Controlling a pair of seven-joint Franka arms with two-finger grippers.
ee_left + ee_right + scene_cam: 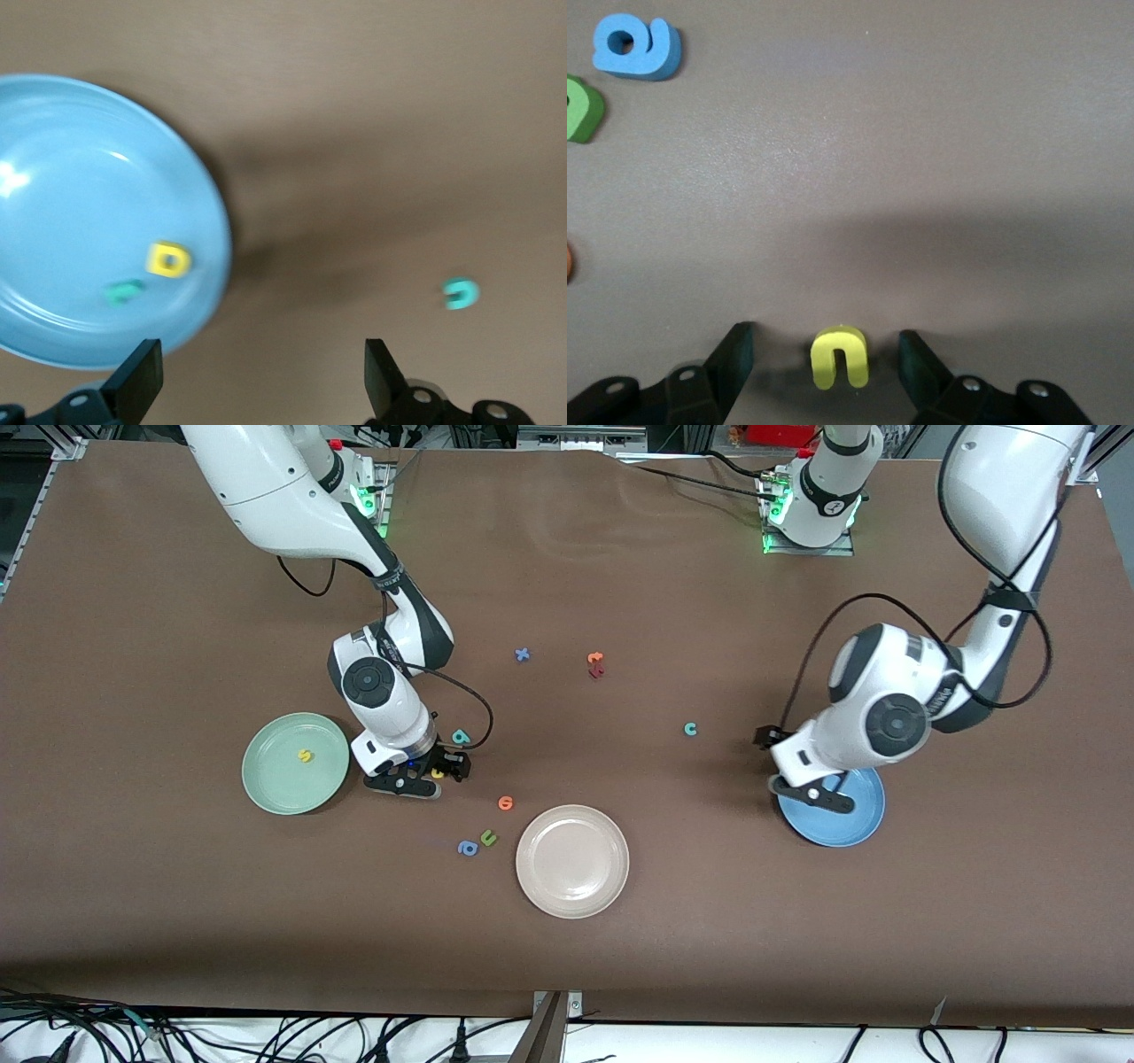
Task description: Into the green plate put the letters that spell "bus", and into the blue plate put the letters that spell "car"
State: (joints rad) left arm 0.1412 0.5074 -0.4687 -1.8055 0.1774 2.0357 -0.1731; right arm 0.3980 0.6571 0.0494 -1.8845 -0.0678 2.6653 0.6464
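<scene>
My right claw [827, 359] straddles the yellow u [840, 357] on the desk [177, 921].
Fingers apart, nothing gripped, lower left of centre in front view; left claw [263, 376] open over the blue plate [53, 204], lower right.

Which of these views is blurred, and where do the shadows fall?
Left wrist view: motion-blurred, the blue plate and teal c smeared, a glare spot on the plate. Right wrist view: sharp, a soft shadow around the yellow u. Front view: evenly lit and sharp.
</scene>
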